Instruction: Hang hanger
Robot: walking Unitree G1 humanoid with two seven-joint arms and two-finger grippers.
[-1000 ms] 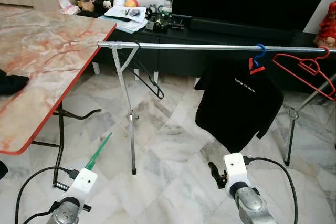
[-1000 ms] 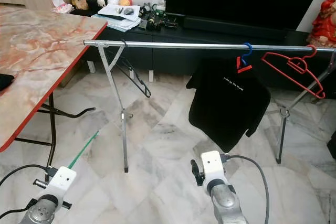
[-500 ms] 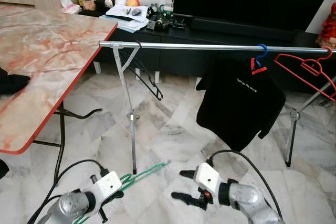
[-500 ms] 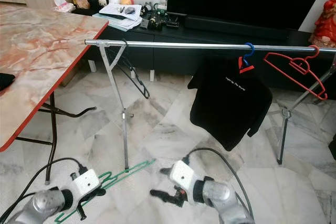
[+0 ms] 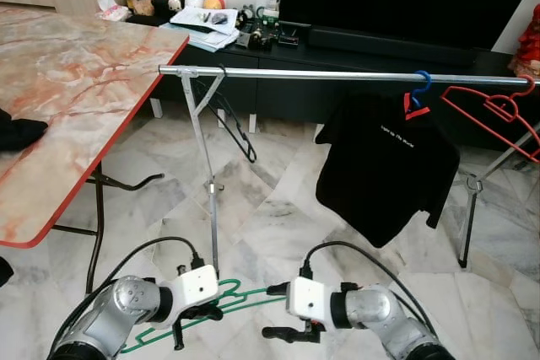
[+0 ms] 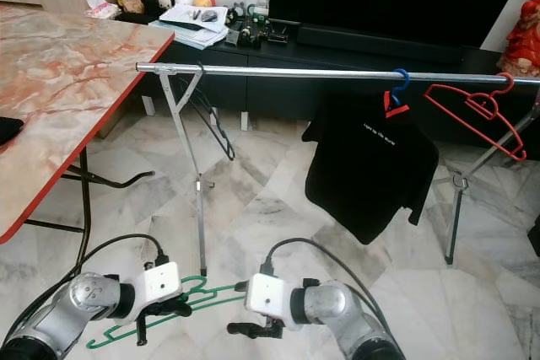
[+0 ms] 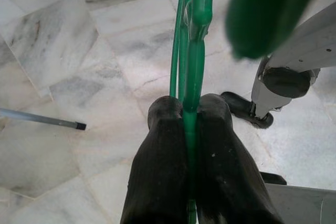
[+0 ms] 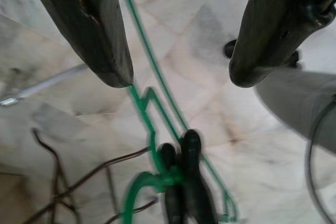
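Your left claw is clenched on the green hanger, low in the near part of the scene, well above the marble floor. In the left wrist view the two black fingers press together with the hanger's thin green wire caught between them. The hanger lies roughly level, its long side running from near left toward the middle, its end reaching toward your right claw.

Your right claw sits just right of the hanger, pointing left toward it, with its fingers spread wide and gripping nothing (in the right wrist view the green wire passes through the gap between them, close by one fingertip, though contact cannot be judged).

Beyond both arms, the metal clothes rail spans the scene from left to right on its thin legs. A black hanger dangles near the rail's left end. Toward the right, a black T-shirt hangs from a blue hook, and a red hanger hangs further right, near the rail's end. The marble-topped bench with a red edge stands at the left, and a dark TV cabinet runs along the far wall behind the rail.
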